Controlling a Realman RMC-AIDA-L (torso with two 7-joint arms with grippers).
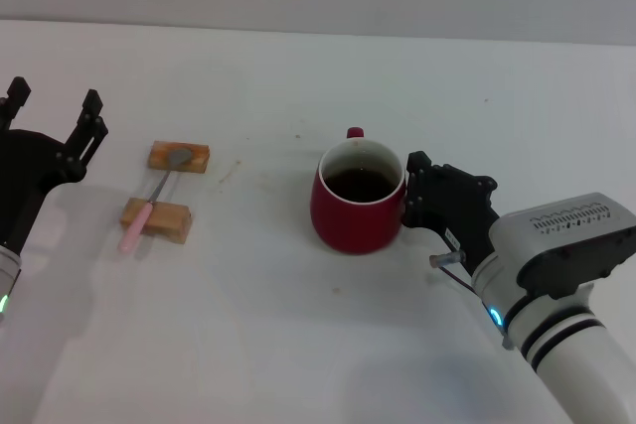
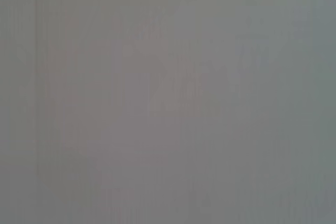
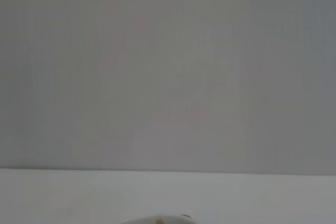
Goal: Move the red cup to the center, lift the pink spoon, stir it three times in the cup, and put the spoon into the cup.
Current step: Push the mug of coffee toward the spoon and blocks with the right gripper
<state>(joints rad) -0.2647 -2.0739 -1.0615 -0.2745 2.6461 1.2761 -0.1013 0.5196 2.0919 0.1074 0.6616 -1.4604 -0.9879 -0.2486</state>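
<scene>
While the red cup [image 1: 358, 198] stands upright near the middle of the white table [image 1: 298, 345], the right gripper [image 1: 415, 196] presses against its right side, though its fingers do not clamp the cup. Well to the left, the pink spoon [image 1: 151, 203] lies across two wooden blocks [image 1: 157, 219]. Beside them, the left gripper [image 1: 52, 114] hangs with fingers spread.

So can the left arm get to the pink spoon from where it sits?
Probably yes. The left end effector is open, apart from the pink spoon, which lies across two wooden blocks with bare table between them.
</scene>
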